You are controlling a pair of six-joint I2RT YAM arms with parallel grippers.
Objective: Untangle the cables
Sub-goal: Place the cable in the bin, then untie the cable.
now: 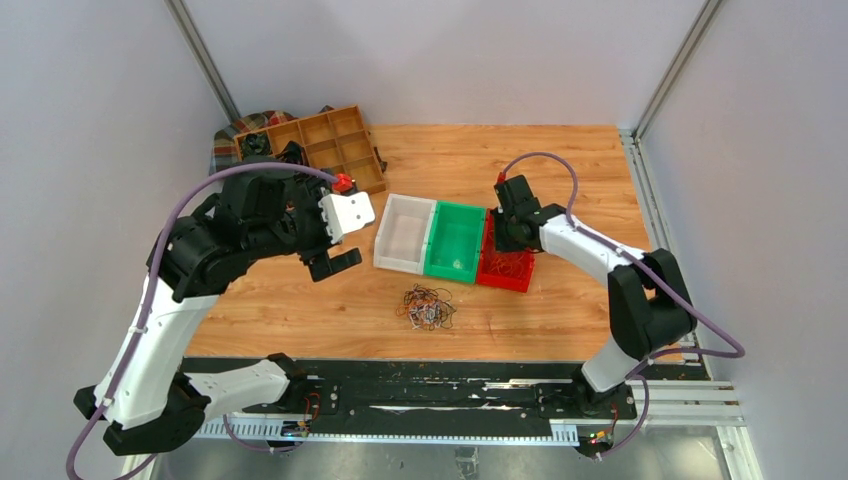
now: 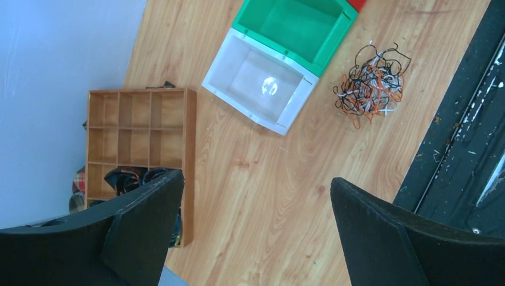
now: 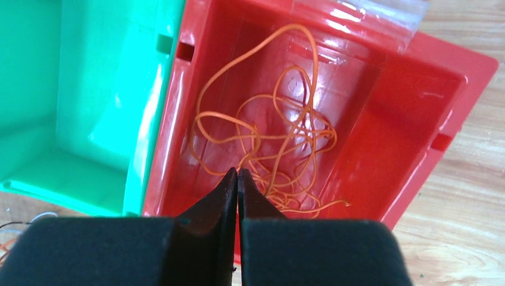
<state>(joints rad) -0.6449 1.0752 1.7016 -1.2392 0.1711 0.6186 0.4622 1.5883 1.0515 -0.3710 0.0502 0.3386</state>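
Three bins stand in a row, white bin (image 1: 403,235), green bin (image 1: 455,240), red bin (image 3: 411,125); one tangled bunch of cables (image 1: 428,307) lies on the counter (image 1: 560,180) near them, left tool (image 2: 256,182) gaping, right tool (image 3: 238,173) closed over loose orange cables (image 3: 280,137) in the red bin.

Wooden table (image 1: 580,160) with light plank grain, bordered at the near edge by a black strip (image 1: 440,372). Around the middle, three open plastic bins in a row, side by side and touching: white bin (image 1: 405,235) at the left, green bin (image 1: 455,242) between, red bin (image 1: 503,283) at the right. Nearer than the white and green bins, directly on the wood and apart from them, a loose tangle of thin cables (image 1: 427,307) in orange, black and white. At the far left corner, a wooden tray (image 1: 320,145) of square compartments, set askew, with a plaid cloth (image 1: 228,140) showing at its left edge
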